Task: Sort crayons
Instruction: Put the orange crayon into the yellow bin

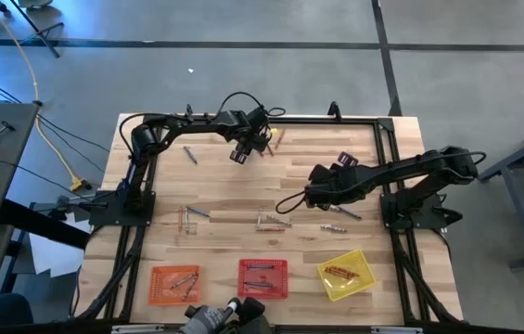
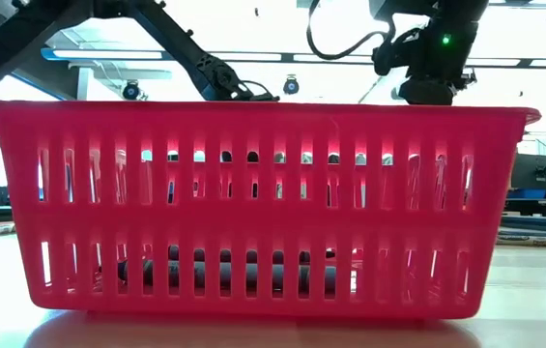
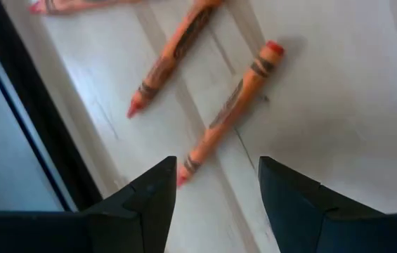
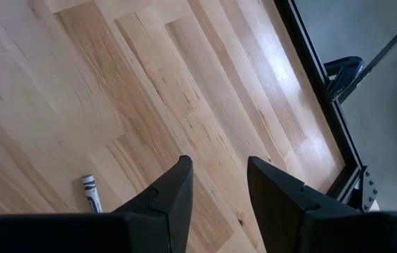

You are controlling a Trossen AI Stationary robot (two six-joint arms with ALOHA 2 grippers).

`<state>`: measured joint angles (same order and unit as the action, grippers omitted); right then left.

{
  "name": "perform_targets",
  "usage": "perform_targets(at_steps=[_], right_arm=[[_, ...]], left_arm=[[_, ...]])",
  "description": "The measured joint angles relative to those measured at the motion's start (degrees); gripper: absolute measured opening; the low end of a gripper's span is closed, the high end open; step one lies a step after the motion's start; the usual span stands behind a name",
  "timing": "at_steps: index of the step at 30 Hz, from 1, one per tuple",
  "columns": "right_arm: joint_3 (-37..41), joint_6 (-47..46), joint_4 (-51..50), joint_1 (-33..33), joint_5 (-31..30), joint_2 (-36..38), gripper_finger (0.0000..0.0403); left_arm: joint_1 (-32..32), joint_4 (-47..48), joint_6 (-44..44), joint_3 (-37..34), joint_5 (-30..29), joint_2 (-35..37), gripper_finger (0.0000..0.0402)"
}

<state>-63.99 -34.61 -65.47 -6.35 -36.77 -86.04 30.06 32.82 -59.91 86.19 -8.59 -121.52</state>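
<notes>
The left tool (image 1: 240, 154) hangs over the far edge of the surface (image 1: 243, 190), its fingers (image 3: 145, 204) spread with nothing between them. Just ahead of them lies an orange crayon (image 3: 228, 112), its sharpened tip almost touching the near finger and its long axis running aslant away from the tool, so the spread fingers do not yet sit squarely across it. A second orange crayon (image 3: 170, 60) lies beside it, roughly parallel and a little apart, close to the black frame at the surface's edge. This arm is plainly the nearer one to that pair; a small turn of the wrist looks needed before closing.

Loose crayons (image 1: 271, 221) lie scattered across the middle of the surface.

The right tool (image 1: 315, 195) hovers mid-surface, fingers (image 4: 173, 204) parted and empty, with a grey crayon (image 4: 90, 193) lying near its left finger and off to the side, not between them.

Along the near edge stand three baskets. The orange basket (image 1: 156, 275) holds a few grey sticks, the red basket (image 1: 262, 264) holds dark sticks lying on its floor, as the low view shows through the slats, and the yellow basket (image 1: 365, 269) holds orange crayons.
</notes>
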Motion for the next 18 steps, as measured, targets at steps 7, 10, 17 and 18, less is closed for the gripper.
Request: perform_targets(at_steps=[7, 10, 17, 18], right_arm=[[0.00, 0.06, 0.68, 0.00, 0.00, 0.00, 0.0128], [0.00, 0.07, 0.92, 0.00, 0.02, 0.00, 0.0128], [0.00, 0.08, 1.09, 0.00, 0.11, 0.00, 0.0128], [0.00, 0.07, 1.11, 0.00, 0.21, 0.00, 0.0128]], left_arm=[[-0.02, 0.06, -3.96, 0.15, 0.35, -1.18, 0.0186], [-0.02, -0.01, -5.28, 0.15, 0.39, -1.21, 0.0186], [0.00, 0.50, -7.42, 1.05, 0.34, -1.48, 0.0186], [0.00, 0.98, -7.41, 1.51, 0.36, -1.54, 0.0186]])
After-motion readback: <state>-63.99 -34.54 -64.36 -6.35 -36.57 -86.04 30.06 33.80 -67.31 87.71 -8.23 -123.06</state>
